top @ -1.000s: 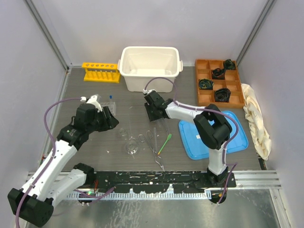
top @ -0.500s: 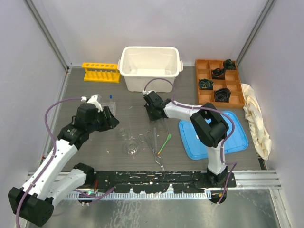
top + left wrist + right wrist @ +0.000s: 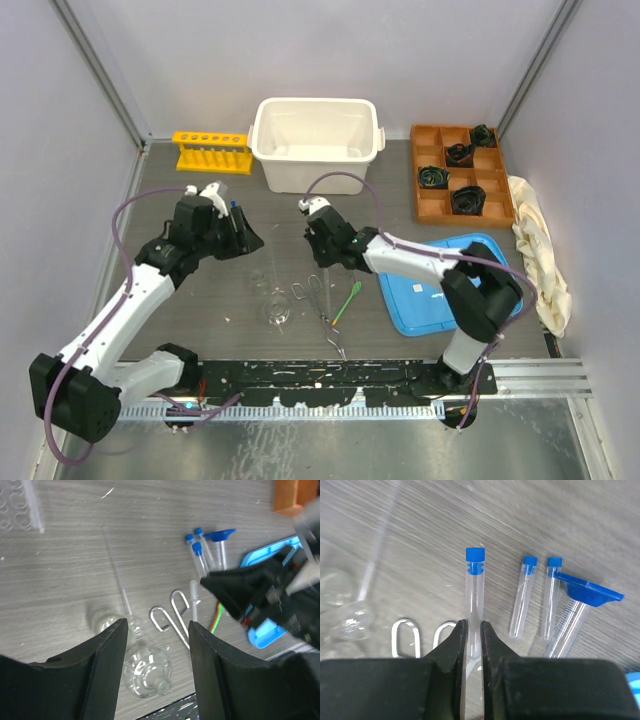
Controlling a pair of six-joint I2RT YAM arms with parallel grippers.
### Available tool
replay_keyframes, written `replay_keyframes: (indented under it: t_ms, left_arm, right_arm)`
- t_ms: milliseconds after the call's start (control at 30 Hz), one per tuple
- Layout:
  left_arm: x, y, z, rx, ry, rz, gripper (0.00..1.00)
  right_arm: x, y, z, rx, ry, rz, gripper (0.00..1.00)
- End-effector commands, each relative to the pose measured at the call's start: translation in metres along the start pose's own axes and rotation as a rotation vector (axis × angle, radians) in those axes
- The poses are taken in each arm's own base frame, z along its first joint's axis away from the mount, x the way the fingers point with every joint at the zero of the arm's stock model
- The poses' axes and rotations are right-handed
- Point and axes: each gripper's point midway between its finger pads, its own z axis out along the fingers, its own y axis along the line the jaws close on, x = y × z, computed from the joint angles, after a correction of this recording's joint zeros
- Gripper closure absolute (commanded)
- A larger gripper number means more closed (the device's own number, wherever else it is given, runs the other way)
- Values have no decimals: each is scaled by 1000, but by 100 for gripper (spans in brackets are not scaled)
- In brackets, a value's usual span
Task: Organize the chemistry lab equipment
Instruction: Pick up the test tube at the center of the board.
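We find bare table left of the flasks. Tongs and green spatula crowd the middle; two capped tubes and the cylinder lie just beside the right fingers pinching a tube.

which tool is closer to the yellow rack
Left. The left tool hovers nearer the yellow rack than the bases; the right tool sits farther right, gripping a blue-capped test tube.
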Motion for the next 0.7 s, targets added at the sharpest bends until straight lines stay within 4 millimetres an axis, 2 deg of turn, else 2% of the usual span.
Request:
replay_keyframes:
  t_ms: [0,200,333,533,667]
  left_arm:
    - [-38,-43,-3,146,-69,10,46]
    - [-43,-64,5,214,6,-3,47]
    - [-52,-82,-2,283,-1,-36,47]
    - [-57,-101,-13,365,-6,-100,48]
    - [-52,-107,-14,406,18,-137,49]
  right_arm:
    - [-61,27,-57,-15,-289,-50,99]
    - [-77,51,-107,-42,-473,-60,99]
    - [-74,55,-127,-61,-572,-22,99]
    - [-68,61,-132,-91,-628,16,99]
    - [-72,67,-133,-94,-635,7,99]
